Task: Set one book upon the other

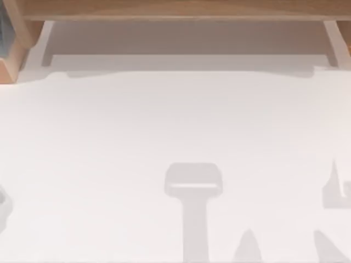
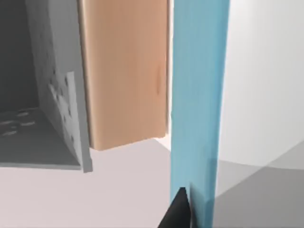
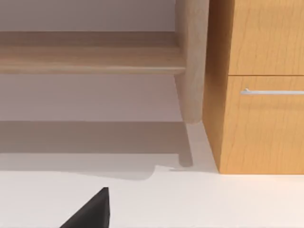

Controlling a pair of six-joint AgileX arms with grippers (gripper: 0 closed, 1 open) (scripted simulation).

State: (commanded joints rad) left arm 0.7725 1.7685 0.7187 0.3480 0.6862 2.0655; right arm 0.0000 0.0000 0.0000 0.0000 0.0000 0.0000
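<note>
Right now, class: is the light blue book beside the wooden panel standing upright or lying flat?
Upright. In the left wrist view the light blue book rises as a tall narrow strip from the white table, alongside the pale wooden panel.

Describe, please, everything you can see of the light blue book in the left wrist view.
The light blue book appears as a tall, flat, plain blue band standing upright beside a pale wooden panel, with no title or pages visible. Its lower end sits by a dark fingertip of the left gripper; whether they touch cannot be told.

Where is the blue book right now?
The blue book stands upright in the left wrist view, beside a wooden panel, with the left gripper's finger at its lower edge.
</note>
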